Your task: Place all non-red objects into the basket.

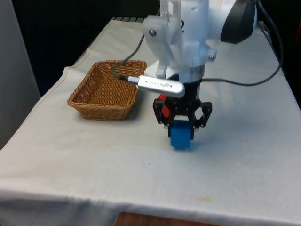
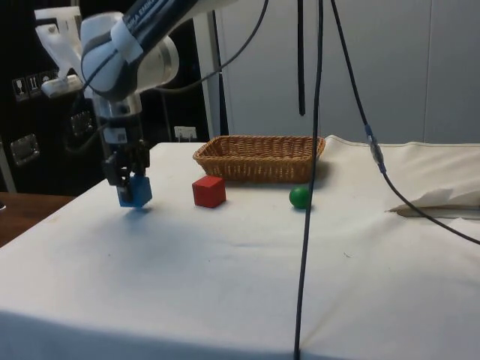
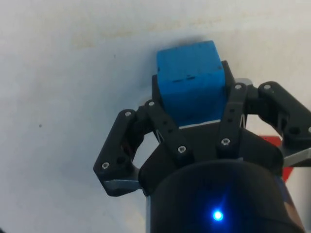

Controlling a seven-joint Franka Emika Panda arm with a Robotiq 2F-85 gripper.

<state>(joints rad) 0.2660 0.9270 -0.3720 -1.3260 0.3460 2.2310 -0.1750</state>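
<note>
Tool (image 1: 181, 123) fingers clamped on blue cube (image 1: 180, 134) above cloth (image 1: 94, 155)

Even, bright light; soft shadow under the blue cube (image 1: 181, 135)

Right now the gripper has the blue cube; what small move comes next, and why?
Probably lift straight up a little. The gripper is shut on the blue cube, which hangs at or barely above the white cloth. The woven wicker basket has raised walls, so height is needed before carrying the cube across.
</note>
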